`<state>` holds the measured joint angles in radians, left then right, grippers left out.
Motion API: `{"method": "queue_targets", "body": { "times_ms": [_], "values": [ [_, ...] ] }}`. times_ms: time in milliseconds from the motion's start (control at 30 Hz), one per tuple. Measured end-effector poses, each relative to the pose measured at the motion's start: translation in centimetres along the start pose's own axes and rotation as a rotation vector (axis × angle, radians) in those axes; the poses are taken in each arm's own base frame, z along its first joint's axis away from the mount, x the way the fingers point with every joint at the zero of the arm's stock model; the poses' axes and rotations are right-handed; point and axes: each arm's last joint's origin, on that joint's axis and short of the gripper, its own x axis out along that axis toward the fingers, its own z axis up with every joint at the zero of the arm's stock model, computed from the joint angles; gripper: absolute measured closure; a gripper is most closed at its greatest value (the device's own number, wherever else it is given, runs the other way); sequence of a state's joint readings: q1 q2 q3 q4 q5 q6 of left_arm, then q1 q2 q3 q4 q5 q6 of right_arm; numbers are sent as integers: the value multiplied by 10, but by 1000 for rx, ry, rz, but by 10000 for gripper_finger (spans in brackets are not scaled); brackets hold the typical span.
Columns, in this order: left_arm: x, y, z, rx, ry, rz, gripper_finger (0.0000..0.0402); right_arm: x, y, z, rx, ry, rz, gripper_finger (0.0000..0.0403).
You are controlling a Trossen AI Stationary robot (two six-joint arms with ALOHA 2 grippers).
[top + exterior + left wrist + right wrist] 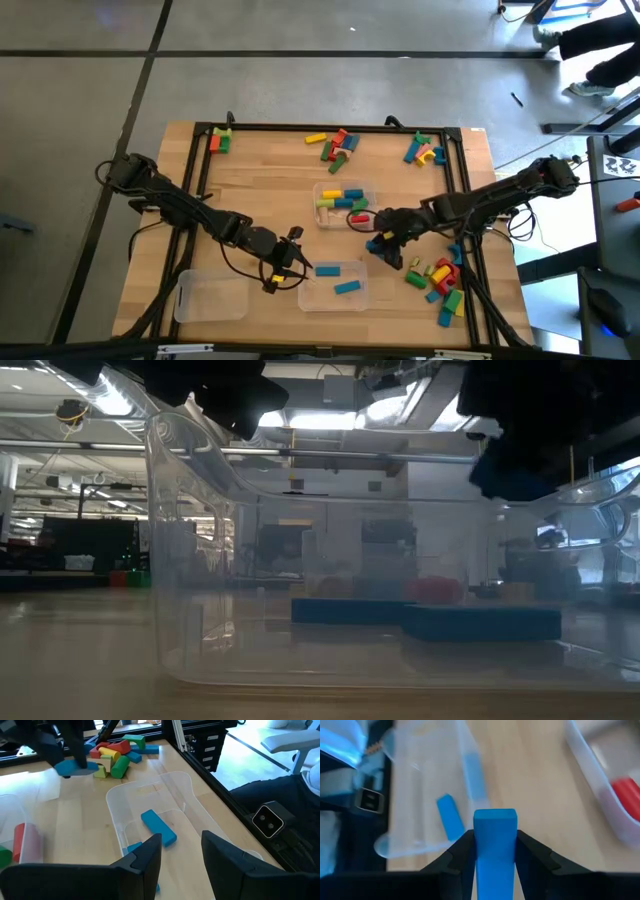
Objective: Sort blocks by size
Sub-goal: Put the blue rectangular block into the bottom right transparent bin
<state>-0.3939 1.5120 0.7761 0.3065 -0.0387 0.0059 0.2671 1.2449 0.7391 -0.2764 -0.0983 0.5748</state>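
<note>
The step in hand looks like a carry: the right gripper (494,851) pinches a blue block (494,837) end-on between its fingers, the block standing out ahead of the fingertips and off the wood. Ahead of it and a little to one side lies a clear tray (333,285) with two blue blocks (158,827) already lying in it, which suggests this tray takes blue bars of that length. The next move, as I judge it, calls for bringing the held block over the tray's open top, low enough to drop without bouncing out, and then parting the fingers. The left gripper (181,854) hovers at that same tray's rim, its fingers mostly shut with nothing between them, so the two arms are near each other and the approach should keep clear of it. A loose pile of mixed blocks (440,280) lies behind the right gripper, near the table's edge.
</note>
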Motion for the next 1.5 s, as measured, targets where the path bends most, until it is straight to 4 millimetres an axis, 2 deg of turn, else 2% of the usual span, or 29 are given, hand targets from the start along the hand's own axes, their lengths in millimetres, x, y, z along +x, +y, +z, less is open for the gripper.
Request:
{"method": "queue_targets", "body": {
  "times_ms": [233,433,667,1100,1500],
  "values": [
    [0,0,3,1,-25,0,266,0,11,9,-53,-109,83,287],
    [0,0,3,4,-24,0,266,2,28,15,-153,-215,185,287],
    [0,1,3,5,-28,2,266,11,41,13,-256,-275,238,287],
    [0,1,3,8,-25,2,266,54,32,2,-313,-186,145,287],
    [0,1,3,8,-25,2,266,59,28,0,-351,-176,85,287]
  ]
}}
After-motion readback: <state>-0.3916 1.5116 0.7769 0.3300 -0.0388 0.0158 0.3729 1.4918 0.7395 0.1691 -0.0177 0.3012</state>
